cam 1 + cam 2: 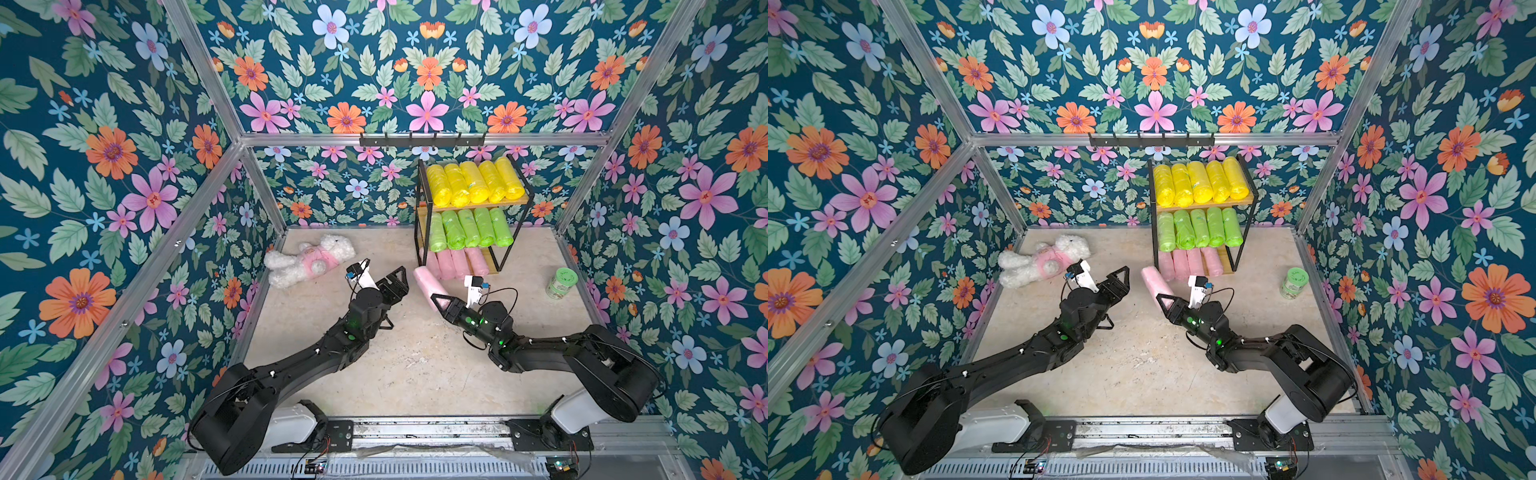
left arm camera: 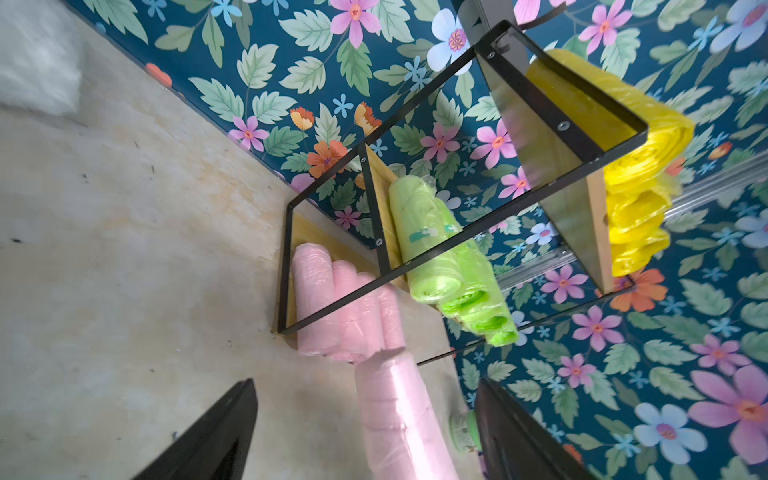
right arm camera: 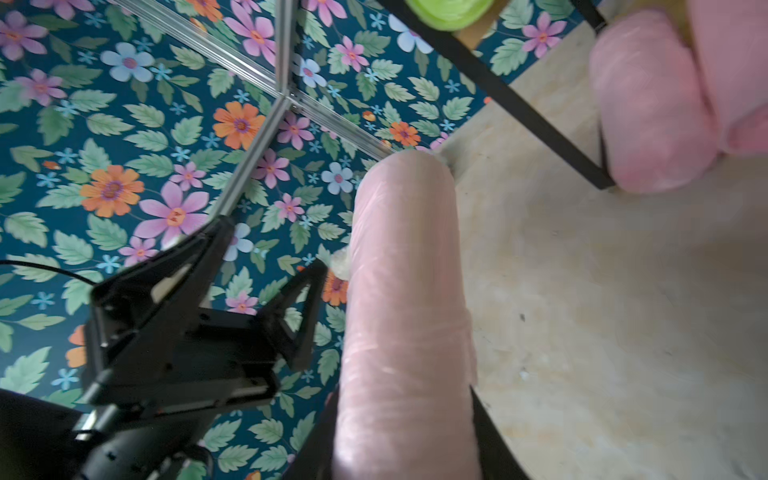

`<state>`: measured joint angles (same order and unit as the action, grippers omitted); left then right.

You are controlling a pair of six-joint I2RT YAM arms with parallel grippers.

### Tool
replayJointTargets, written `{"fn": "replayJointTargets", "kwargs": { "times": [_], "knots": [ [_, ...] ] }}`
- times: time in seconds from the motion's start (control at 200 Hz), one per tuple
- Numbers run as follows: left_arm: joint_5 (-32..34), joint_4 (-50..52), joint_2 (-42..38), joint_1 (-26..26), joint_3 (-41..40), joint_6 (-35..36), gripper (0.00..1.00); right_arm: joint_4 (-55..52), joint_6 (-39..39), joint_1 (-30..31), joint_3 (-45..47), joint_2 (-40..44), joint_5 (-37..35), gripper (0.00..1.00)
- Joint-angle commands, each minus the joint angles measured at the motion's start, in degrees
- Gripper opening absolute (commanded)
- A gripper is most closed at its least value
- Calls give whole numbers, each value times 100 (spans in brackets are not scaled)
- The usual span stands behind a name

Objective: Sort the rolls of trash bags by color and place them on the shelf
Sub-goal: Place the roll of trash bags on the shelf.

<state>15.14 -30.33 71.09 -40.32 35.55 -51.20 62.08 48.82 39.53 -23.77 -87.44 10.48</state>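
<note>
The shelf stands at the back right, with yellow rolls on its top board, green rolls on the middle one and pink rolls on the bottom one. One more pink roll sticks out toward the shelf's front left corner, with my right gripper shut on its near end. My left gripper is open just left of that roll, turned on its side. In the left wrist view the pink roll runs between the spread fingers without touching them.
A white plush toy in a pink shirt lies at the back left of the table. A green-lidded jar stands right of the shelf. Flowered walls and metal posts close in three sides. A black hook rail hangs above the shelf.
</note>
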Motion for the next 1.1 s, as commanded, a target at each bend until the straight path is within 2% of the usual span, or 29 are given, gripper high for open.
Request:
{"fn": "replayJointTargets", "kwargs": {
  "times": [0.0,0.215,0.43,0.575,0.75,1.095],
  "knots": [
    [-393,903,-60,160,178,1111,90,-477,-541,-244,228,222,323,32],
    [-815,1499,49,323,555,1938,90,-1322,-978,-1224,562,786,452,32],
    [-1118,1469,209,323,678,2093,90,-2153,-1400,-2403,425,1351,521,32],
    [-1353,1453,417,323,817,2119,90,-2452,-1574,-2988,115,1416,502,32],
    [-1602,1442,590,323,995,2173,90,-2570,-1719,-3247,-454,948,380,32],
    [-1802,1520,720,329,1141,2193,90,-2190,-1803,-3276,-1452,-456,214,32]
  ]
}}
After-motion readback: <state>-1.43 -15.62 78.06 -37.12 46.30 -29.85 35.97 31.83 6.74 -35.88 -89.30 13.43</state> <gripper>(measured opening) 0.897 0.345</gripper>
